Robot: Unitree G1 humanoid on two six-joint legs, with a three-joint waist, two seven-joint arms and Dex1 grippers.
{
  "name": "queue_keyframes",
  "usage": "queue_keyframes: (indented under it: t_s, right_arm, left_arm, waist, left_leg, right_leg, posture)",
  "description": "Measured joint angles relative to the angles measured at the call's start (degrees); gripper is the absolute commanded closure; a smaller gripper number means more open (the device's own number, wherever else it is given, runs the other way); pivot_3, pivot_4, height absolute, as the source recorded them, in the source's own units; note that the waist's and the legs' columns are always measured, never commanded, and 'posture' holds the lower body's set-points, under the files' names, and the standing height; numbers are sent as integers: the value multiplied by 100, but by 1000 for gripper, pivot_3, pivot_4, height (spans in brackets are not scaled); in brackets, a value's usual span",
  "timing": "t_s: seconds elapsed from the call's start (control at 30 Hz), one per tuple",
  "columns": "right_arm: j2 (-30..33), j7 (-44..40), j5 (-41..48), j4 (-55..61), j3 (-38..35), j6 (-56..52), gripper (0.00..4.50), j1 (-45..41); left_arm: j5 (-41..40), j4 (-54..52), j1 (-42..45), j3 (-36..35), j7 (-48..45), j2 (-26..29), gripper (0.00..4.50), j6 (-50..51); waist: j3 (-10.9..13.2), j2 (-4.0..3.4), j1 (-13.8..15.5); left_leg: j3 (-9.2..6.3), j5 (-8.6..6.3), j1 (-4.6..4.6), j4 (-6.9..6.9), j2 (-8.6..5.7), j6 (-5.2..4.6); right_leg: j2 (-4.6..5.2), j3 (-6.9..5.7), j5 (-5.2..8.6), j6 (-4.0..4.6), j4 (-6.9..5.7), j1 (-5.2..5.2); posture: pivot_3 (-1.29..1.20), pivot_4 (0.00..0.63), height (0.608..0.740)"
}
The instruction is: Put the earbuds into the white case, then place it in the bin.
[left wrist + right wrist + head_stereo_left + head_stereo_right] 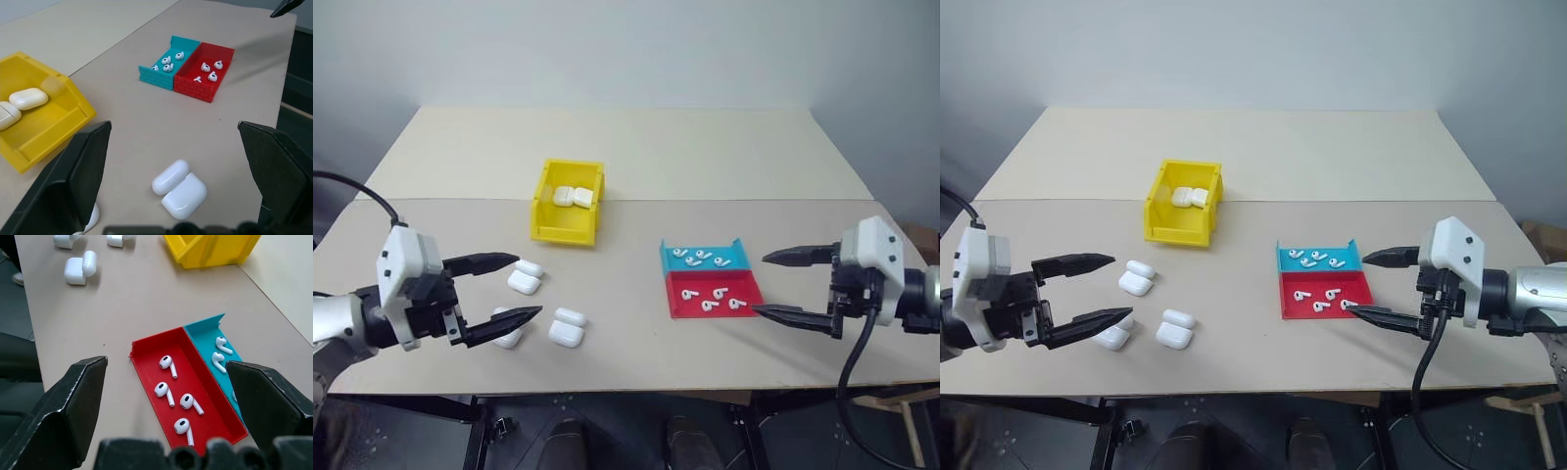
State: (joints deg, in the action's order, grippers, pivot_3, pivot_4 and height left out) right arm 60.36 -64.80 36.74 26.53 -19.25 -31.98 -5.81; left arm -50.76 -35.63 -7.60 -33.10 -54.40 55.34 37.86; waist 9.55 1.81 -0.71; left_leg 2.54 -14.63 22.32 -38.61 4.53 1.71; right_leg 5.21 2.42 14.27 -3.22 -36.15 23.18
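Several white earbuds lie in a blue tray [671,262] and a red tray [690,309], which stand side by side right of centre; the ones in the red tray show close up as earbuds [168,391]. Three white cases lie on the table at the left: one [525,277], one [567,328], and one [509,338] partly behind a finger. The yellow bin [563,233] stands behind them with two cases [573,196] inside. My left gripper [527,287] hovers open over the left cases. My right gripper [760,285] is open just right of the trays. Neither holds anything.
The table [626,352] is made of two beige boards with a seam running across behind the bin. Its front edge lies just below both grippers. A cable [850,367] hangs from the right wrist.
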Motion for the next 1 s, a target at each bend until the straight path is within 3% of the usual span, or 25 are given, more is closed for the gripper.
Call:
queue_keyframes:
  t_s: [0.4,0.67,0.87,1.0]
  right_arm:
    - [-43,89,7,40,63,0,20,0]
    - [45,16,43,-12,192,-32,20,-250]
    - [58,47,53,15,173,-41,20,-236]
    - [-52,125,53,106,127,-41,20,-40]
  left_arm:
    - [-86,-263,-146,-318,210,421,0,485]
    - [586,-707,68,-185,666,1340,0,961]
    - [-46,-310,1074,907,653,2891,0,2462]
    - [-614,144,2474,1904,1012,3063,0,3458]
  waist:
    - [0,0,3]
    - [2,2,3]
    - [5,5,10]
    - [6,5,7]
  left_leg:
    - [0,0,0,0,0,0]
    - [2,0,1,8,-1,0]
    - [1,0,-3,10,-1,1]
    - [-3,1,3,21,-2,1]
  right_leg:
    - [0,0,0,0,0,1]
    - [1,0,0,0,5,5]
    - [0,0,1,0,-2,5]
    - [-4,-1,2,-1,1,11]
  posture:
    - [0,150,740]
    - [0,150,740]
    - [0,150,740]
    - [0,150,740]
